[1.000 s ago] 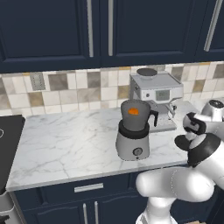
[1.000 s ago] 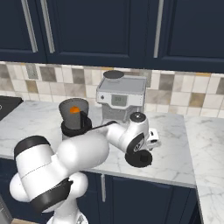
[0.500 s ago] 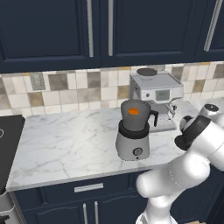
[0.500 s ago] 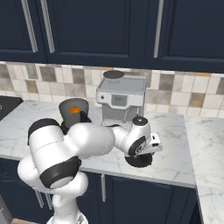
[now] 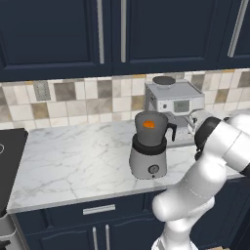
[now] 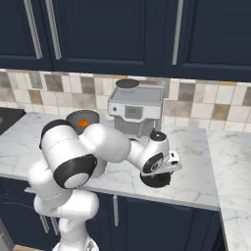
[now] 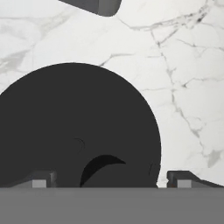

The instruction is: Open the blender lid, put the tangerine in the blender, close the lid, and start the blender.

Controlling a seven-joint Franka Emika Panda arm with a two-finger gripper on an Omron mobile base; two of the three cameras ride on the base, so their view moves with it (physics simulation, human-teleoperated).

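Observation:
The blender stands mid-counter with its jar mouth uncovered, and the tangerine lies inside the jar. From the right base view the blender is partly behind my arm, with the tangerine showing in its mouth. The blender lid, a round black cap, lies flat on the marble to the right of the blender. My gripper hangs just above it, pointing down. In the hand view the blender lid looms large, and my gripper is open, a fingertip on either side.
A boxy silver coffee machine stands against the tiled wall behind the blender, close to the lid's spot. A black cooktop lies at the counter's left end. The counter's front edge runs just before the lid.
The arm's elbow has swung up and over toward the blender. The hand stays over the lid, with the jaws still open.

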